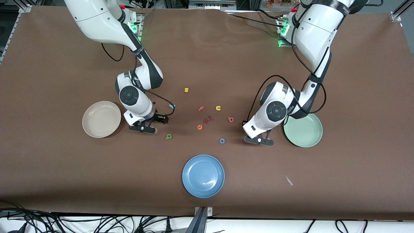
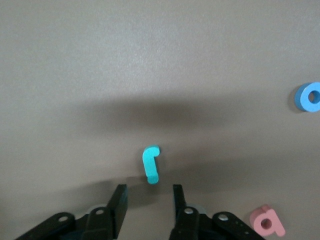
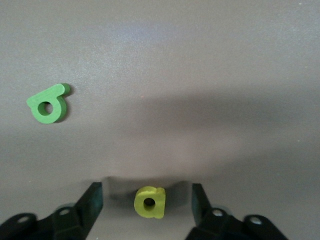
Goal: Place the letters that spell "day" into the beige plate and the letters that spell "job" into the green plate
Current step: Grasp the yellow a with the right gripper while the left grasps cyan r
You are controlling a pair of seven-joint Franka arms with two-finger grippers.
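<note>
- The brown table [image 1: 58, 168] carries everything. Places below are given from the blue plate [image 1: 203, 175], which lies nearest the front camera of all the things, midway between the two ends.
- The beige plate [image 1: 101, 119] lies farther from the camera than the blue plate, toward the right arm's end. No letters are in it.
- The green plate [image 1: 303, 130] lies farther from the camera than the blue plate, toward the left arm's end. It also holds no letters.
- The right gripper [image 3: 146, 190] is down low between the beige plate and the blue plate's line. Its fingers are spread wide on either side of the yellow a [image 3: 149, 202], clear of it on both sides.
- The left gripper [image 2: 149, 192] is low just beside the green plate, on the blue plate's side of it. Its fingers stand apart with a narrower gap. The teal j [image 2: 151, 164] lies flat on the table at the mouth of that gap, and neither finger touches it.
- The green d [image 1: 168, 136] and the blue o [image 1: 222, 140] are the loose letters closest to the blue plate, the d toward the right arm's end and the o toward the left arm's.
- The red b [image 1: 231, 119] lies farther from the blue plate than the o.
- The teal y [image 1: 172, 106] lies farther out than the d.
</note>
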